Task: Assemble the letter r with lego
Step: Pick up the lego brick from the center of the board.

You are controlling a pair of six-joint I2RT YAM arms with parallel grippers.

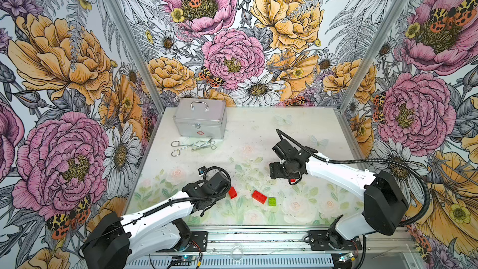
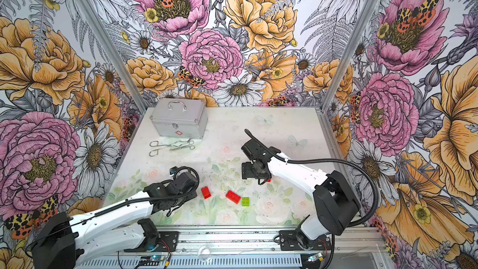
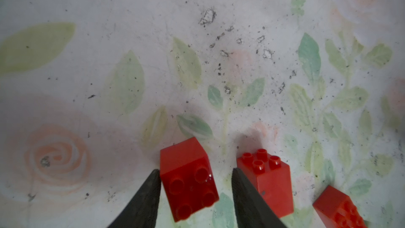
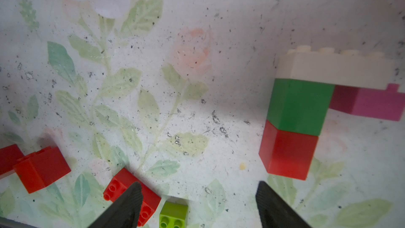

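A red 2x2 lego brick (image 3: 188, 178) stands upright between the fingers of my left gripper (image 3: 196, 171). One finger touches its side and the other stands a small gap away. Just beside it lies a red brick (image 3: 265, 183) (image 1: 232, 192) on its side, then a red 2x4 brick (image 1: 259, 197) and a lime green brick (image 1: 272, 201). My right gripper (image 4: 197, 205) is open and empty over the mat. Near it stands a stack of a red brick (image 4: 289, 150), a dark green brick (image 4: 300, 106) and a long white brick (image 4: 335, 69), with a pink brick (image 4: 377, 106) under the white one's overhang.
A silver metal case (image 1: 199, 119) sits at the back left, with steel scissors-like tools (image 1: 192, 146) in front of it. Flowered walls close in both sides and the back. A metal rail (image 1: 258, 236) runs along the front edge.
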